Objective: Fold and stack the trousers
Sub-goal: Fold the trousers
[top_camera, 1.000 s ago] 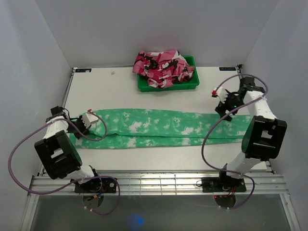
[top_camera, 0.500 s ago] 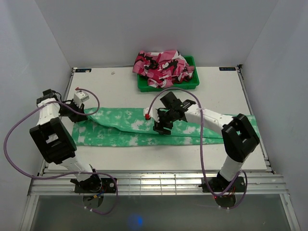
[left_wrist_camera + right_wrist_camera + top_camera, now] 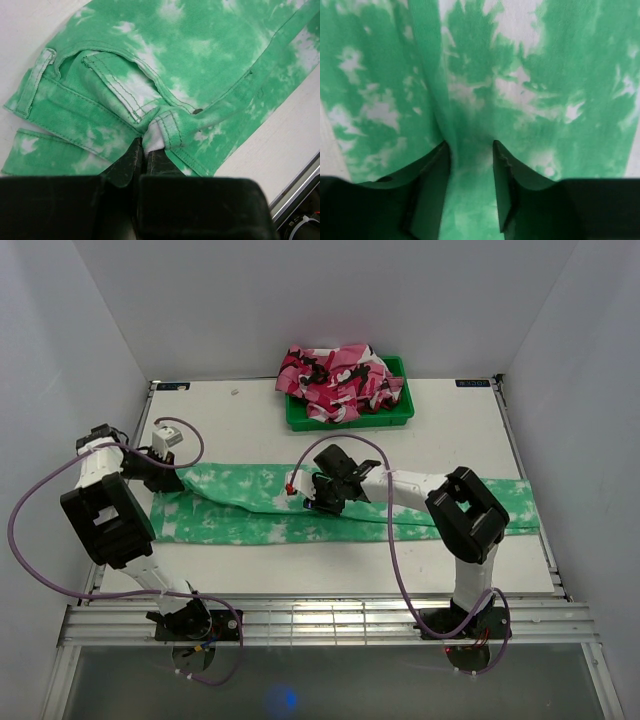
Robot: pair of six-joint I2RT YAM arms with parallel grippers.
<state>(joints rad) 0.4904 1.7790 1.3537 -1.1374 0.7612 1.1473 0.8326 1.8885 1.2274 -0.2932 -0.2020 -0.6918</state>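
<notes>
Your bright green cloth trousers with cloudy white tie-dye blotches (image 3: 240, 525) lie stretched lengthwise across the white worktop (image 3: 250, 420). Your left tool (image 3: 145, 150) is pinched tight on the waistband at the left end. Your right tool (image 3: 470, 150) stands half open, fingers astride a raised fold mid-leg, its arm reaching far leftwards over the cloth

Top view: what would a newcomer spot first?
The bright green tie-dye trousers lie stretched left to right across the white table. The left gripper pinches their waistband at the left end, while the right gripper sits mid-leg, its fingers apart astride a raised fold. At the far edge, a green bin holds crumpled pink clothes.
</notes>
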